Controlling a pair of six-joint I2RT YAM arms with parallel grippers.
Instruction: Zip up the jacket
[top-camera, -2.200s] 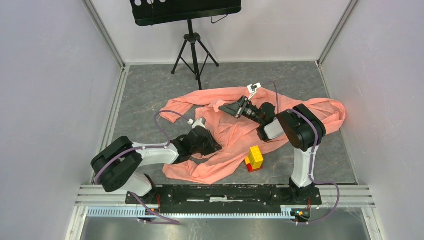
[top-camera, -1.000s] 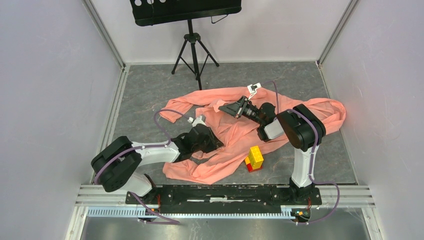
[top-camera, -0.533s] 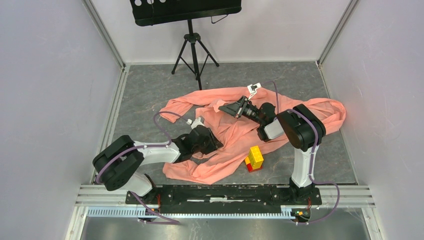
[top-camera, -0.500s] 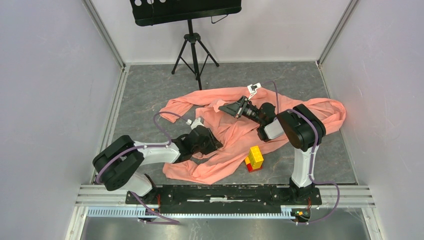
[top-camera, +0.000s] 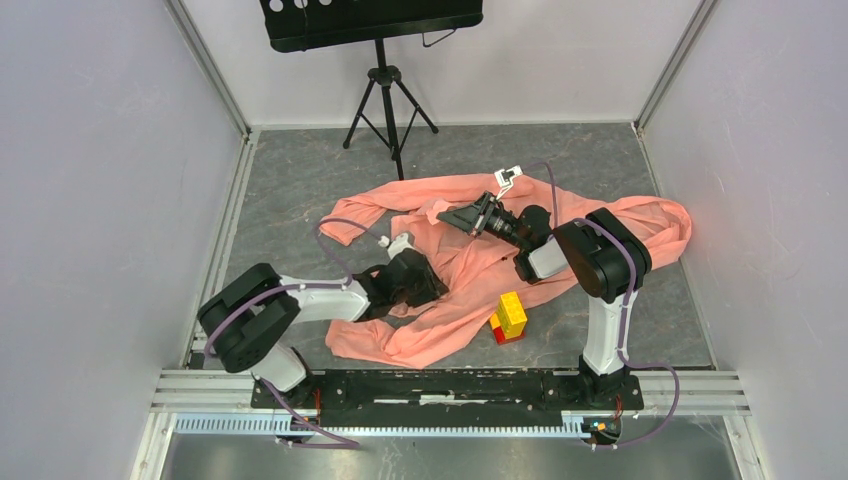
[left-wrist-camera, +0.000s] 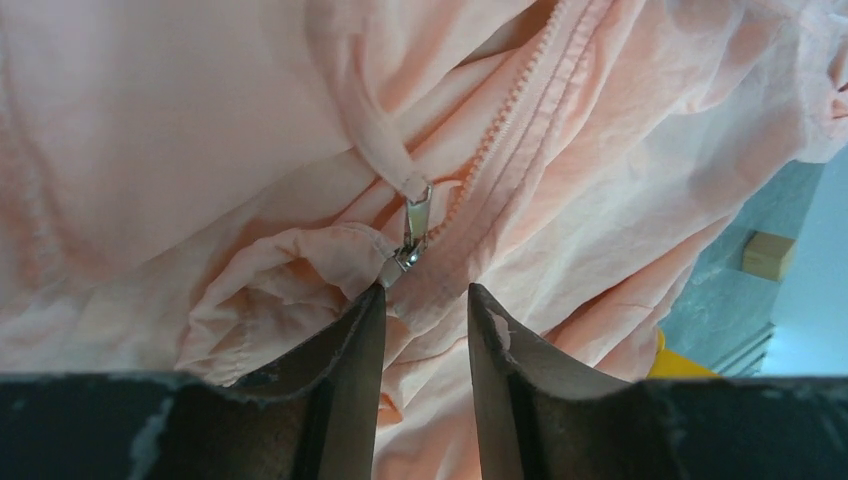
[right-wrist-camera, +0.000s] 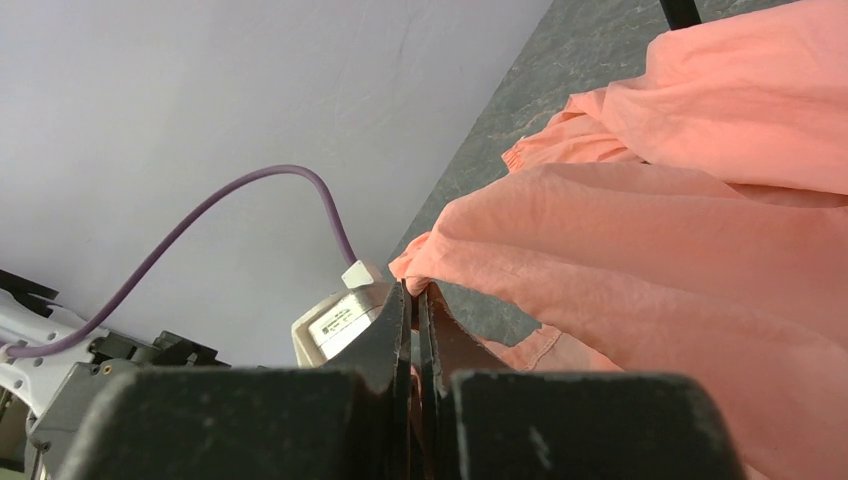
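Apart just short of the zipper pull, the left gripper may pinch loose jacket fabric instead; the right gripper clamps the jacket's edge.

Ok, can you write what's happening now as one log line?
left gripper: open, zipper pull just beyond it | right gripper: shut on jacket | block stack: beside jacket

Plain pale grey-lilac walls enclose a dark grey marbled floor. At the far middle a black tripod stand carries a black flat panel. Silver aluminium rails line the near edge.
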